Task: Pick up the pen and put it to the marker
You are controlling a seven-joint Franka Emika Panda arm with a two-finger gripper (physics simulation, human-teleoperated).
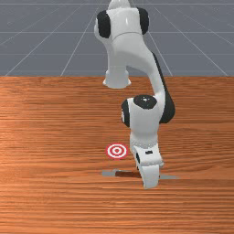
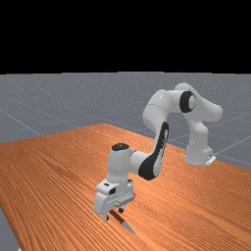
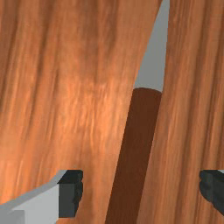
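- End effector (image 3: pixel 142 191): released, fingers well apart, low over the pen's brown barrel, one finger to each side, neither touching it.
- Tabletop (image 1: pixel 55 201): orange-brown wood, bears both pen and marker. Reckon on little room under the fingertips; final descent wants to be slow, so they don't press into the wood.
- Arm (image 2: pixel 196 132): reaches out past the marker, hand pointing down. Best to come down straight, no sideways sweep that might roll the pen.
- Pen (image 1: pixel 128 173): lying flat, partly behind the hand in the front view. Not gripped. Taking hold is the step in hand, by my judgement; nothing carried so far.
- Marker (image 1: pixel 117 151): red and white rings, beside the pen, nearer the arm's base. Short carry once the grip proves firm; lift clear first.
- Brown barrel (image 3: pixel 135 153): slightly canted between the fingers, closer to one. Small wrist turn and recentring should let both sides meet it together.
- Grey taper (image 3: pixel 154 65): poor place to squeeze, likely to slip.
- Pads (image 3: pixel 71 199): close gently, evenly, then test with a small lift.
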